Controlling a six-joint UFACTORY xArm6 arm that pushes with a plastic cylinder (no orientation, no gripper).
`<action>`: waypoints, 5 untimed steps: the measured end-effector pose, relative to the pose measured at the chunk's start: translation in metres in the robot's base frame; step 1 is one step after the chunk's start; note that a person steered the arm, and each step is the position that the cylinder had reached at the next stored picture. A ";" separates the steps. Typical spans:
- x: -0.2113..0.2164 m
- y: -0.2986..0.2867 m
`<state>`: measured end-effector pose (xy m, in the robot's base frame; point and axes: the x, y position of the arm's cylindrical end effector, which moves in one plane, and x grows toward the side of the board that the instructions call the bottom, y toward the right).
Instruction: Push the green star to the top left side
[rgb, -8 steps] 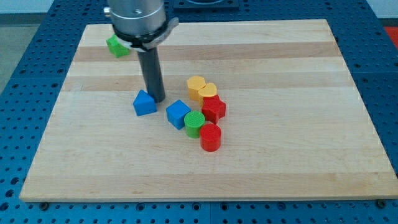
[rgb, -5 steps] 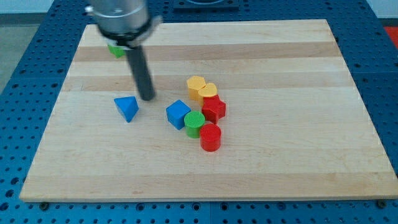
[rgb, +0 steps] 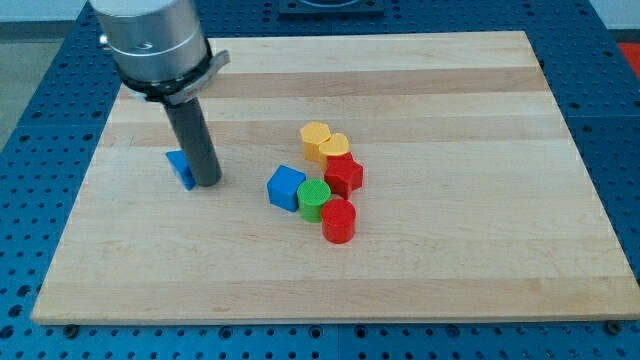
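Observation:
The green star does not show in the camera view; the arm's grey head covers the board's upper left where it lay. My tip (rgb: 207, 183) rests on the board at the left of centre. It touches the right side of a blue triangle (rgb: 181, 168), which the rod partly hides. The rod rises to the grey head at the view's top left.
A cluster lies at the middle of the wooden board (rgb: 450, 250): a blue cube (rgb: 286, 187), a green cylinder (rgb: 313, 200), a red cylinder (rgb: 339, 220), a red star (rgb: 343, 174), a yellow hexagon (rgb: 316, 140) and a yellow heart-like block (rgb: 334, 147).
The rod has swung left and down the view and the grey head now hides the green star. The blue triangle has slid left and a little up. The cluster has not moved.

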<state>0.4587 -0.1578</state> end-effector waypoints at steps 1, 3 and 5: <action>0.000 -0.024; -0.001 0.010; -0.046 0.011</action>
<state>0.4126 -0.1466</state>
